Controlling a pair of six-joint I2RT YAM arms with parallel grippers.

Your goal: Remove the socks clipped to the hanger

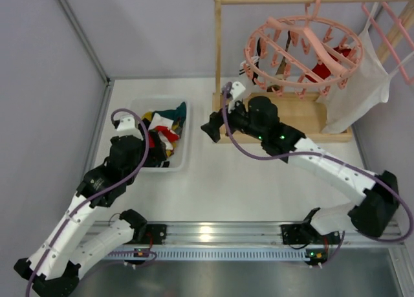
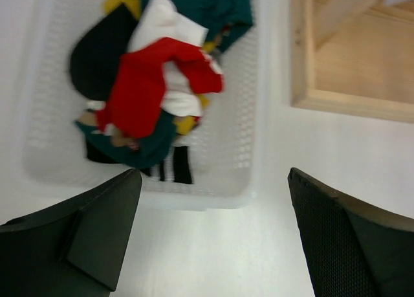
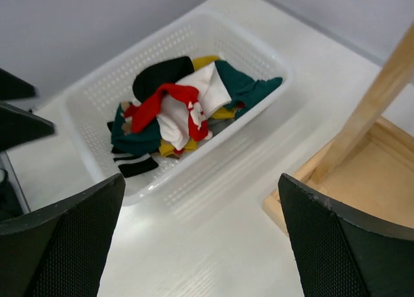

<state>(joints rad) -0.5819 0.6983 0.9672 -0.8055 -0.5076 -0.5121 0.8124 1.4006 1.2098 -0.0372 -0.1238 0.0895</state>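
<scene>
Above and behind my spread right gripper, a red sock hangs on the hanger; my spread left gripper is farther.

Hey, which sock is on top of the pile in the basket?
The red sock in the basket: it lies across the white sock and the teal sock, the only bright red piece there.
</scene>
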